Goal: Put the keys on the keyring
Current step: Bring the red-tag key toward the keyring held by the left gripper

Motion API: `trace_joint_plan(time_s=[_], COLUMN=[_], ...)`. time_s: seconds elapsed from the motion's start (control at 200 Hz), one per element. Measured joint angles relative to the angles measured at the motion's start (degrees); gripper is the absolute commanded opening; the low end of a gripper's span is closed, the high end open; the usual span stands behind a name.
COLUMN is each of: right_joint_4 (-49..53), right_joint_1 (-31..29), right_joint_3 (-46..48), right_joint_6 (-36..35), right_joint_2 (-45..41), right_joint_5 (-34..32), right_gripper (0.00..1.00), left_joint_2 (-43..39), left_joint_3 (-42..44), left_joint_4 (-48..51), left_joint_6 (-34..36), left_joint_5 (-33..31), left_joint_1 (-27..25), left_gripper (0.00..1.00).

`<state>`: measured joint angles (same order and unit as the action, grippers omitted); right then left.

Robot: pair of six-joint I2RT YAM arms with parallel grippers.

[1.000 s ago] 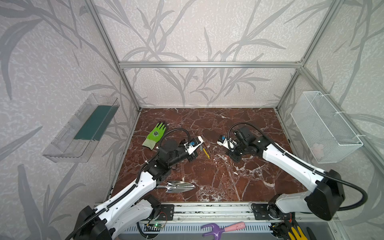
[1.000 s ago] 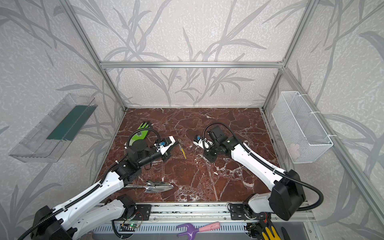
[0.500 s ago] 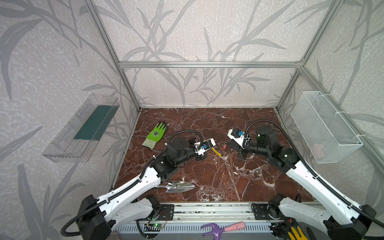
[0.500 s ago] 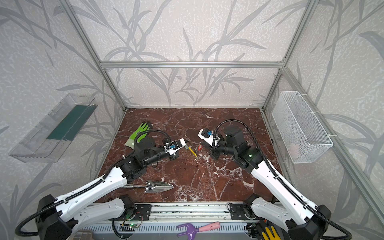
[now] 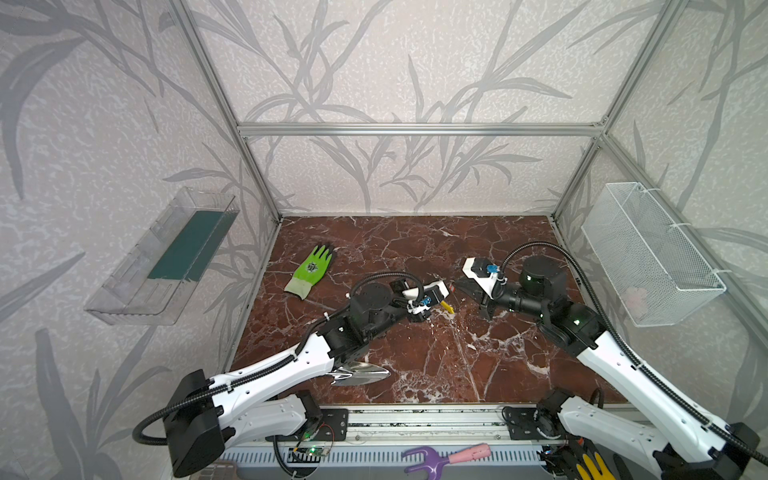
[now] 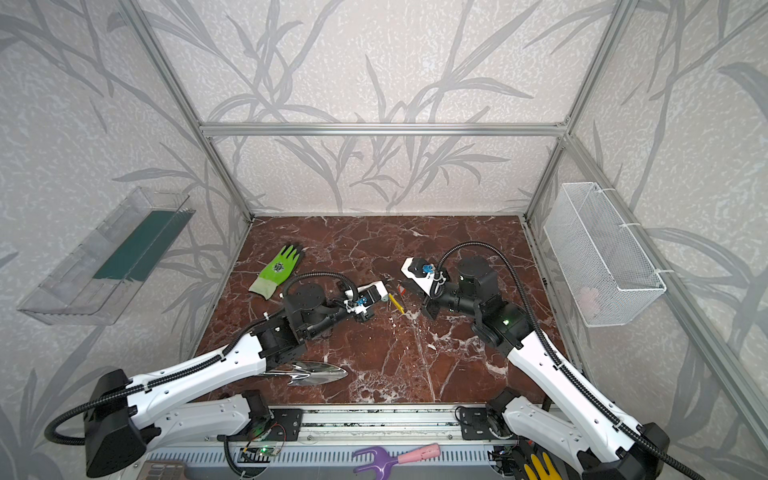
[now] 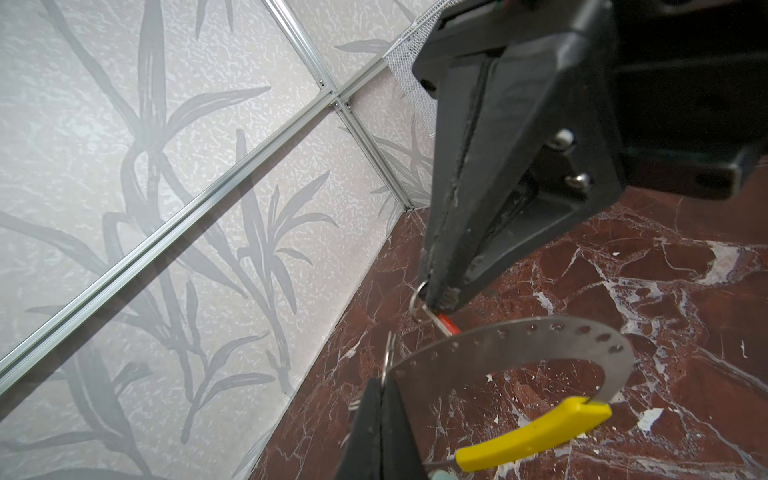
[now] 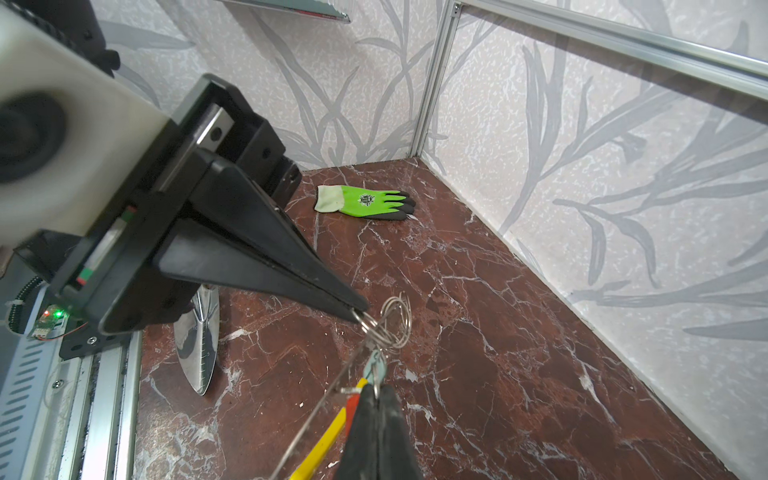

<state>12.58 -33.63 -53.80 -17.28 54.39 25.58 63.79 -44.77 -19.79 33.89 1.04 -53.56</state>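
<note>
Nearest the front, a purple and pink hand rake (image 5: pixel 444 457) lies outside the marble floor (image 5: pixel 415 374), on the near side of the trowel (image 5: pixel 361 372) and to its right. The shiny trowel itself lies at the floor's front edge, partly under the left arm. Beyond the trowel and a little to its right, the two grippers meet tip to tip above the floor. The left gripper (image 8: pixel 359 311) is fully closed, pinching the keyring (image 7: pixel 540 336) at the end of its grey perforated band, where a coil of thin wire rings sits; the band arcs away to a curved yellow segment (image 7: pixel 536 432). The right gripper (image 7: pixel 440 297) is likewise clamped tight, gripping the small split ring of the red-tagged key (image 7: pixel 449 325), just beside the band. The mint-tagged key (image 8: pixel 375 365) hangs between the two tips, close against the keyring; whether it is threaded on cannot be told. Farther than the trowel and to its left, a green glove (image 5: pixel 311 270) lies flat. On the wall left of the trowel hangs a clear plastic tray (image 5: pixel 137 291) holding a dark green sheet (image 5: pixel 187 245). On the wall well to the trowel's right hangs a white wire basket (image 5: pixel 648 257) with one pale pink thing (image 5: pixel 633 297) in its near end, too faint to name
</note>
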Motion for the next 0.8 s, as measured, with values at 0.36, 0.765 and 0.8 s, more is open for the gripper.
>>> trace_joint_plan(time_s=[0.36,0.765,0.8], right_joint_4=[-4.9,-9.1,-9.4], right_joint_1=[0.0,0.0,0.0], right_joint_3=[2.3,4.2,4.4], right_joint_6=[1.1,1.9,2.1], right_joint_2=[-0.9,-2.1,-2.1], right_joint_5=[0.0,0.0,0.0], right_gripper=[0.0,0.0,0.0], left_joint_2=[1.0,2.0,2.1], left_joint_3=[-1.1,-2.3,-2.3], left_joint_4=[-1.8,-1.4,-1.4], left_joint_6=[-2.9,-3.5,-3.5], left_joint_5=[-2.0,-3.7,-4.0], left_joint_1=[-1.8,-2.6,-2.7], left_gripper=[0.0,0.0,0.0])
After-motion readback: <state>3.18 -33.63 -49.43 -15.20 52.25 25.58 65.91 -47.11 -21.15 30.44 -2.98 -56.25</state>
